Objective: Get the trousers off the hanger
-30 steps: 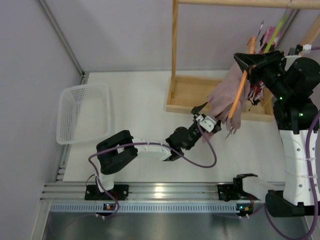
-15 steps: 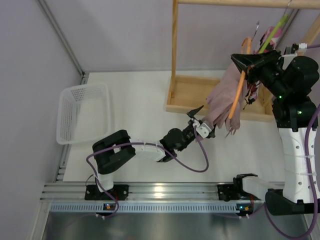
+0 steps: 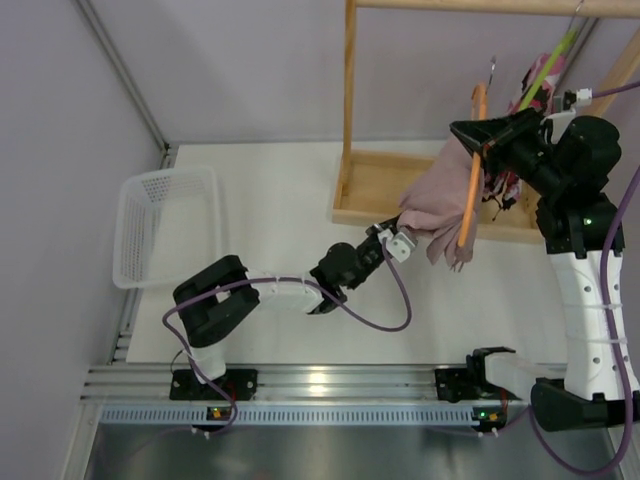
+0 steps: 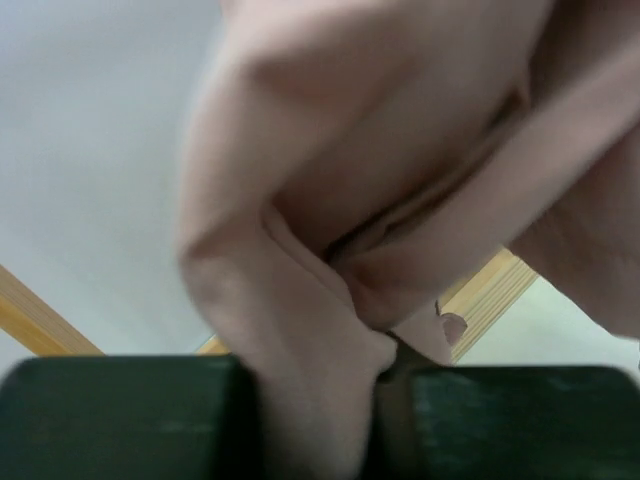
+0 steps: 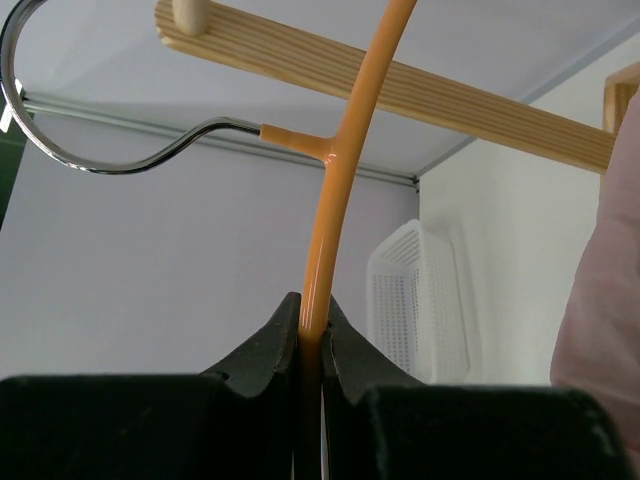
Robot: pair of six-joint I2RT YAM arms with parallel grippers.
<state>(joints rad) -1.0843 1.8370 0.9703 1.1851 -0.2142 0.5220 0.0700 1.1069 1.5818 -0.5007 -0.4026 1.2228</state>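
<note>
- Dusty-pink fabric trousers hang draped over the thin orange curved hanger at one o'clock from my bases, beside the wooden rack.
- I see the left gripper pinching a fold of the trousers — fabric fills its jaws.
- Right gripper is clamped on the hanger's stem, below the metal hook.

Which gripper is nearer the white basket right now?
Left. The left gripper, shut on the trousers, is mid-table right of the basket; the right gripper, clamping the hanger, is farther right at the wooden rack.
</note>
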